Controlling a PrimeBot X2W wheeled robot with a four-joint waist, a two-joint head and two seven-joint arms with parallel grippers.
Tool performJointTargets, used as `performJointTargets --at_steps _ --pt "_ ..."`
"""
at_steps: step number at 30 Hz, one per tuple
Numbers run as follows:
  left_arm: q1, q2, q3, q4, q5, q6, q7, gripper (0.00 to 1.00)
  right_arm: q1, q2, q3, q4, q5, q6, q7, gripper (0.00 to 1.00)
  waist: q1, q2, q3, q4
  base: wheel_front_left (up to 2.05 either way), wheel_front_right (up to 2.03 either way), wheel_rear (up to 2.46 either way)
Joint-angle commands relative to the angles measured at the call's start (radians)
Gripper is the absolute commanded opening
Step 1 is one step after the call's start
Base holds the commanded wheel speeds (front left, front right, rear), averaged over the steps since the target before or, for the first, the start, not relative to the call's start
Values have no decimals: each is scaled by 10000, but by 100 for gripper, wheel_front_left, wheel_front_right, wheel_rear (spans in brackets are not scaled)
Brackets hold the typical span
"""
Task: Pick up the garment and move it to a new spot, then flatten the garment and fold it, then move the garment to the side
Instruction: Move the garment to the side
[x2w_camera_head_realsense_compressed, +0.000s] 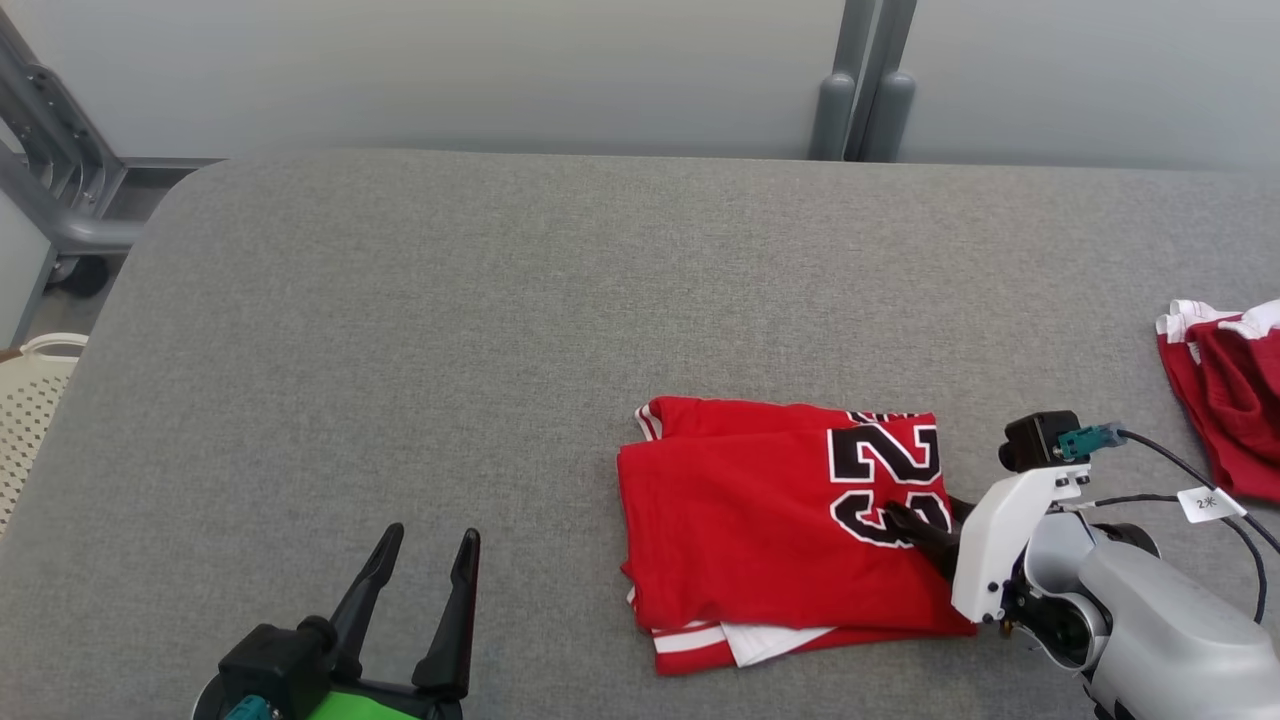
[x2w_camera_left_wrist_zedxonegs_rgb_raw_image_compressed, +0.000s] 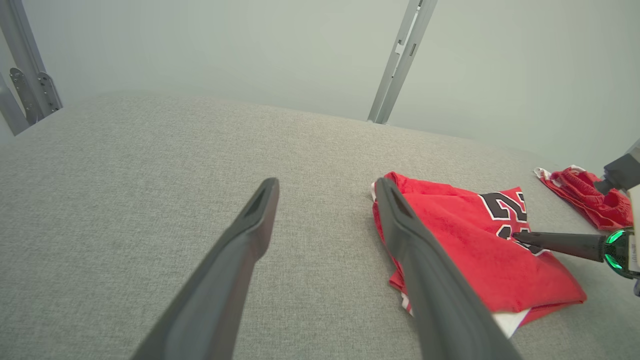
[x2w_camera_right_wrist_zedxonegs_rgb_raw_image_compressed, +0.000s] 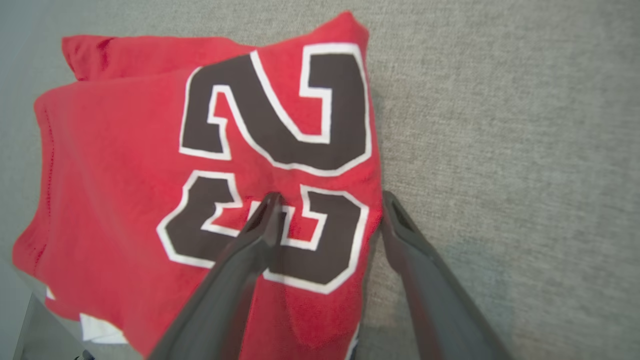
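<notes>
The garment (x2w_camera_head_realsense_compressed: 780, 520) is a red jersey with a black and white number, folded into a rough rectangle on the grey table (x2w_camera_head_realsense_compressed: 500, 300). My right gripper (x2w_camera_head_realsense_compressed: 935, 520) is open at its right edge. In the right wrist view one finger (x2w_camera_right_wrist_zedxonegs_rgb_raw_image_compressed: 260, 230) lies over the number on the garment (x2w_camera_right_wrist_zedxonegs_rgb_raw_image_compressed: 125, 175), and the other finger (x2w_camera_right_wrist_zedxonegs_rgb_raw_image_compressed: 400, 235) is over bare table just past the edge. My left gripper (x2w_camera_head_realsense_compressed: 425, 555) stands open near the front left, apart from the garment, with nothing between its fingers. The left wrist view has that gripper (x2w_camera_left_wrist_zedxonegs_rgb_raw_image_compressed: 325, 187) left of the garment (x2w_camera_left_wrist_zedxonegs_rgb_raw_image_compressed: 465, 240).
A second red and white garment (x2w_camera_head_realsense_compressed: 1225, 390) lies crumpled at the table's right edge. A white perforated basket (x2w_camera_head_realsense_compressed: 30, 400) sits off the left side, below a grey metal frame (x2w_camera_head_realsense_compressed: 60, 180). A grey post (x2w_camera_head_realsense_compressed: 860, 100) stands behind the table.
</notes>
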Motion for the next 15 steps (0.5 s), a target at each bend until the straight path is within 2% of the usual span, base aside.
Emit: performJointTargets --at_steps 1,2,6,15 --pt "-153 18 33 28 -44 20 -14 100 -18 49 11 58 60 -1 38 67 0 0 30 77 0 0 0" --pt "-146 18 34 37 -53 13 -21 100 -9 72 22 60 124 -1 59 43 0 0 27 96 0 0 0" --pt "-96 24 62 56 -73 27 -49 100 -64 53 88 -81 373 -1 54 0 0 0 -1 88 0 0 0" --pt "-28 61 8 28 -71 2 -54 100 -290 -227 132 -428 865 -1 -95 0 0 0 -64 -306 0 0 0"
